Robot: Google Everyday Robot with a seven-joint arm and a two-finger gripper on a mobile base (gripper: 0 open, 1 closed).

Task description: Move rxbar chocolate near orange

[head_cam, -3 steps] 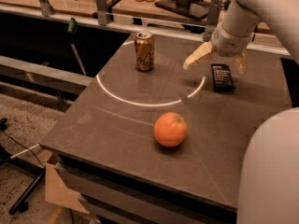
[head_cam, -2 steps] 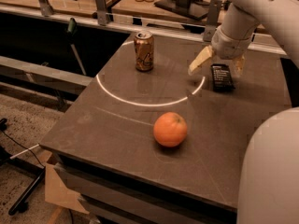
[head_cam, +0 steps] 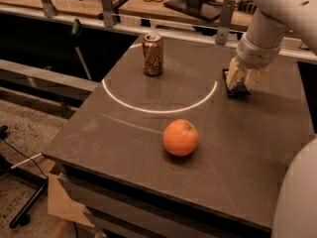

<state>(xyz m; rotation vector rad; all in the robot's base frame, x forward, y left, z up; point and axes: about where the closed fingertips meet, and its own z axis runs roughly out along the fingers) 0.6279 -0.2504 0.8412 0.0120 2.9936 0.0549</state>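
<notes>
Three things are carried by the worktop point(head_cam: 114, 133), a flat slab of matt grey-brown on which a thin bright arc point(head_cam: 158, 110) is traced. The orange point(head_cam: 181, 137), round and finely dimpled, is set near the front middle, and a soft shadow is thrown beneath it. A gold-brown drink can point(head_cam: 152, 54), a smooth metal cylinder with its top tab visible, is stood upright towards the rear, just inside the arc. The rxbar chocolate point(head_cam: 237, 89), a thin black wrapper, is laid flat at the right rear, by the right end of the arc and well apart from the orange.

The hand point(head_cam: 244, 83), pale yellowish and tapered, is lowered onto the rxbar chocolate from above, so that much of the wrapper is covered by it. Whether the hand is clamped on the bar or only held around it cannot be told. The hand is carried by a rounded, glossy white arm point(head_cam: 267, 29) entering from the upper right.

Compared with a second ago, the hand has been brought down and to the right, from a raised pose to the upper left of the bar to a place directly over it. The orange, the can and the bar are seen where they were.
</notes>
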